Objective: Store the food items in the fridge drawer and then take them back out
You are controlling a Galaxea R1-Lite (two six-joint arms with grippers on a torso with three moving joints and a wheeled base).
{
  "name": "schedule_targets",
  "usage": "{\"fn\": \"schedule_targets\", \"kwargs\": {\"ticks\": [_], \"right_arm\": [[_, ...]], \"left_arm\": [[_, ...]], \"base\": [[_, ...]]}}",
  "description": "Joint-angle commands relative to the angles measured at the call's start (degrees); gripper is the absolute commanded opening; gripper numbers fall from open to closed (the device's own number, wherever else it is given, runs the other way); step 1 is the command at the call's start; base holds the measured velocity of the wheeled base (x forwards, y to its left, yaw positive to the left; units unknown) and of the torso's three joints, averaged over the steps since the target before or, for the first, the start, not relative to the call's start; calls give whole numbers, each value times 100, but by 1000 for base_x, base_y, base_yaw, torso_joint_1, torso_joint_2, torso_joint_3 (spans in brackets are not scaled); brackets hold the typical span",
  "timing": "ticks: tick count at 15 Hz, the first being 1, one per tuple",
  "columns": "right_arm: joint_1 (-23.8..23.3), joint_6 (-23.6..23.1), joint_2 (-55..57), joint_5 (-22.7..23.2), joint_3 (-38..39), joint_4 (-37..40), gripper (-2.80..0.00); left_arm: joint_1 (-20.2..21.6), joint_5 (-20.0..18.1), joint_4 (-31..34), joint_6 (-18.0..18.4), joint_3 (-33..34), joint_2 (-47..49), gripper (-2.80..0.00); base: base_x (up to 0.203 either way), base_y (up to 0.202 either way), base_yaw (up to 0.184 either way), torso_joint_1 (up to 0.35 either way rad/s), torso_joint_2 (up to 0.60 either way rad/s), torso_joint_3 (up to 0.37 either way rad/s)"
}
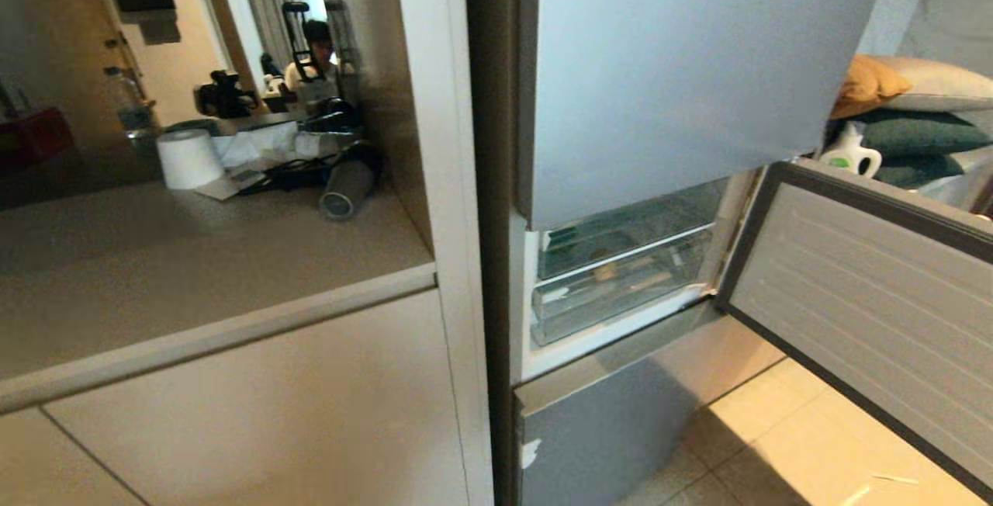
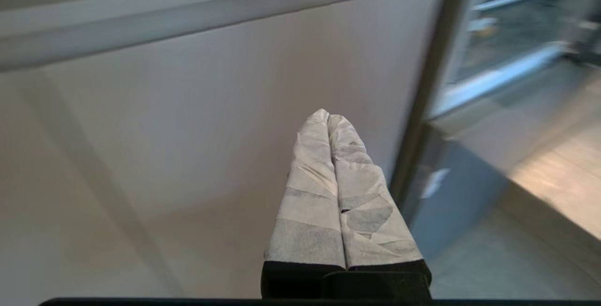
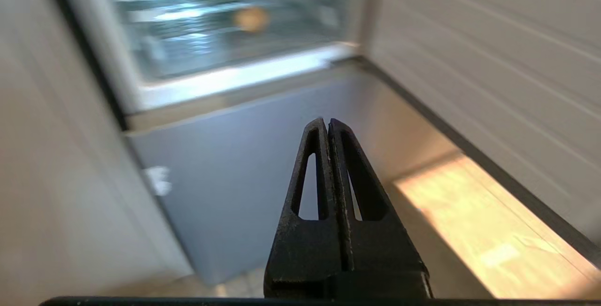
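Observation:
The middle fridge front [image 1: 861, 296] stands swung open to the right, ribbed inner face showing. Behind it are the clear bins of the fridge drawer [image 1: 621, 289]. In the right wrist view a golden-brown roundish food item [image 3: 252, 19] lies blurred inside a clear bin. My left gripper [image 2: 327, 114], its fingers wrapped in white tape, is shut and empty before the pale cabinet front [image 2: 188, 132]. My right gripper [image 3: 327, 120], with black fingers, is shut and empty, pointing at the lowest fridge front [image 3: 235, 165]. Neither arm shows in the head view.
The top fridge door [image 1: 683, 64] is shut. On the left a counter [image 1: 194, 258] holds a paper roll [image 1: 188, 158], cables and a dark cylinder [image 1: 347, 188]; a person shows in its shiny back panel. Cushions and a white bottle [image 1: 851, 153] lie beyond the open front. Tiled floor [image 1: 776, 428] lies below.

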Motion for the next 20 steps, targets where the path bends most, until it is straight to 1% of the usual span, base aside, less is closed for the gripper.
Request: {"fn": "schedule_targets", "kwargs": {"ticks": [1, 10, 11, 13, 16, 18, 20], "right_arm": [[2, 9, 5, 1, 1, -1, -280], [2, -35, 5, 9, 1, 4, -280], [2, 40, 12, -13, 1, 3, -280], [2, 114, 7, -17, 1, -4, -280], [2, 18, 5, -6, 1, 2, -280], [0, 152, 5, -26, -8, 7, -280], [-7, 167, 5, -26, -17, 13, -280]], "left_arm": [[0, -2, -5, -1, 62, -1, -280], [0, -2, -5, -1, 62, -1, -280], [0, -1, -5, -1, 62, -1, -280], [0, -2, -5, -1, 62, -1, -280], [0, -2, -5, -1, 62, -1, -280], [0, -2, -5, -1, 62, -1, -280], [0, 0, -5, -1, 62, -1, -280]], "base": [[-1, 6, -178, 2, -1, 1], [0, 9, -176, 2, 0, 4], [-1, 9, -138, 2, 2, -2], [-2, 4, -43, -1, 1, 3], [0, 0, 0, 0, 0, 0], [0, 0, 0, 0, 0, 0], [0, 0, 0, 0, 0, 0]]}}
